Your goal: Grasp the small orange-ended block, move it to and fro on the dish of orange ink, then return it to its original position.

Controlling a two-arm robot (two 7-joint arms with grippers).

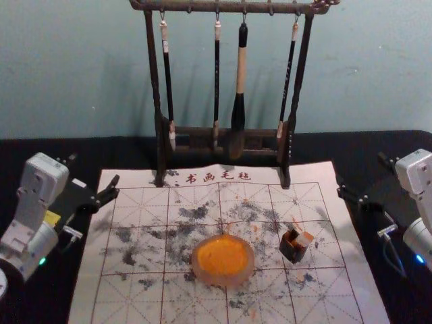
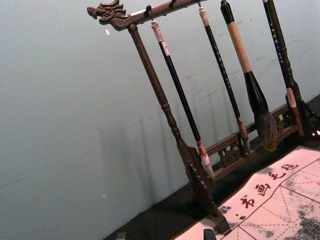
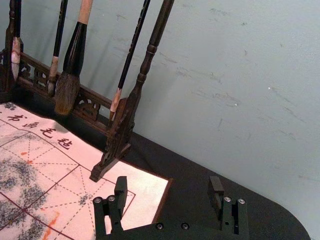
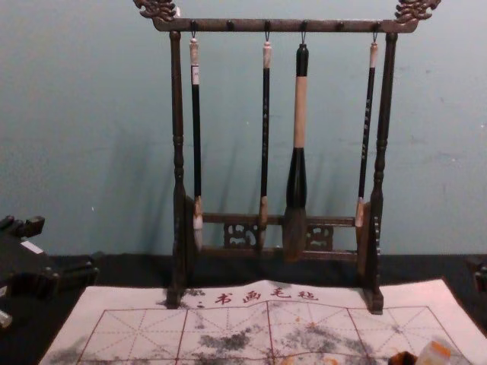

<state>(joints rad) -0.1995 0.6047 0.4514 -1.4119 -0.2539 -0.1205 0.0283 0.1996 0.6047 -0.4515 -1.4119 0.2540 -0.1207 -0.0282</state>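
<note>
The small pale block with orange on it [image 1: 304,239] leans tilted at a dark, orange-stained holder [image 1: 293,248], right of the round dish of orange ink [image 1: 223,256]; whether it sits inside the holder I cannot tell. The chest view has the block [image 4: 434,353] at its lower right edge. My left gripper [image 1: 94,171] is off the mat's left side, open and empty, its tips low in the left wrist view [image 2: 165,235]. Off the mat's right side, my right gripper [image 1: 362,175] also stands open with nothing between its fingers, as in the right wrist view [image 3: 168,186].
A dark wooden rack [image 1: 160,121] with several hanging brushes stands at the back edge of the ink-stained calligraphy mat [image 1: 128,304]. The large brush [image 1: 239,94] hangs behind the dish. The black table [image 1: 67,283] extends on both sides, and a wall [image 1: 88,74] rises behind.
</note>
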